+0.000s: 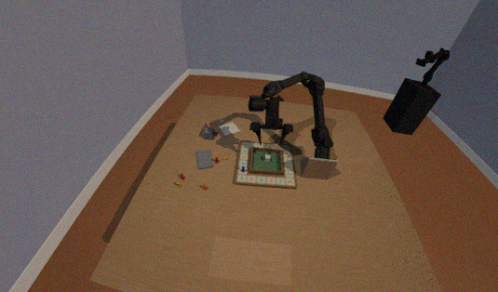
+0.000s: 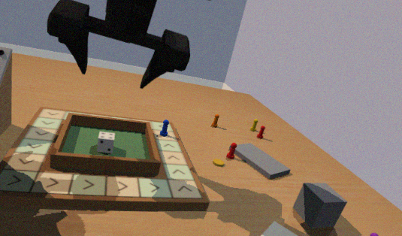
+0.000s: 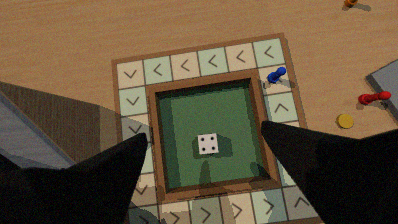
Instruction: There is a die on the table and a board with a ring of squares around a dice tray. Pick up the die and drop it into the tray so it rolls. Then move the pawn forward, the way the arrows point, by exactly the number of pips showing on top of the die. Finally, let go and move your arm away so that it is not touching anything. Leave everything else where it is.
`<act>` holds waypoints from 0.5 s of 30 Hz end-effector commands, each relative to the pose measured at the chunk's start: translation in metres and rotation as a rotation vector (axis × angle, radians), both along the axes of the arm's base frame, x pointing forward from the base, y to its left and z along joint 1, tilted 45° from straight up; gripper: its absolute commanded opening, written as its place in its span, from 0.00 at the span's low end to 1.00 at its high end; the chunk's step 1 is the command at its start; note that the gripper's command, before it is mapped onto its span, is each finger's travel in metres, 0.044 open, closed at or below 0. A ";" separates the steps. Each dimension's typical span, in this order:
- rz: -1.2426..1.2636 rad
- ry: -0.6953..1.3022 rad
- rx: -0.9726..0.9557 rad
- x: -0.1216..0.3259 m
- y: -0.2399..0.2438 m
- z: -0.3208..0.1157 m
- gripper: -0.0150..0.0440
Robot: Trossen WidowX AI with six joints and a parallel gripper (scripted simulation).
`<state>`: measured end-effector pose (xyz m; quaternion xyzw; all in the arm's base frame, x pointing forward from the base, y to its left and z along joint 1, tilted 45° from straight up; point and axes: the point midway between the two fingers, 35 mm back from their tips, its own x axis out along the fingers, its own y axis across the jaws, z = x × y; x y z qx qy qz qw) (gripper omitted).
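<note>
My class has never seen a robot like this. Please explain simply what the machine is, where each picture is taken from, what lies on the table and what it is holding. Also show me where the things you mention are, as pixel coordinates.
The machine is one jointed arm ending in a gripper (image 1: 272, 140) (image 2: 112, 80) (image 3: 205, 132), two black fingers now open and holding nothing. The top picture looks down across the table, the exterior one from beside the board (image 1: 265, 185) (image 2: 119, 204) (image 3: 199, 65), and the wrist one from just behind the fingers. Inside the board's green tray is a white die (image 1: 267, 157) (image 2: 106, 142) (image 3: 208, 144), four pips up. A blue pawn (image 1: 243, 169) (image 2: 164, 128) (image 3: 276, 75) stands on an arrowed square. Red, yellow and orange pawns and grey blocks lie beyond.
</note>
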<state>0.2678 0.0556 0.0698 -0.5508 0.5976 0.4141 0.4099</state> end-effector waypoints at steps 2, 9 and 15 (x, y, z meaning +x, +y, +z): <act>0.064 -0.042 -0.440 0.003 -0.006 -0.022 1.00; 0.043 -0.020 -0.380 0.000 -0.004 -0.023 0.96; -0.414 -0.298 -0.409 0.036 0.008 -0.037 0.69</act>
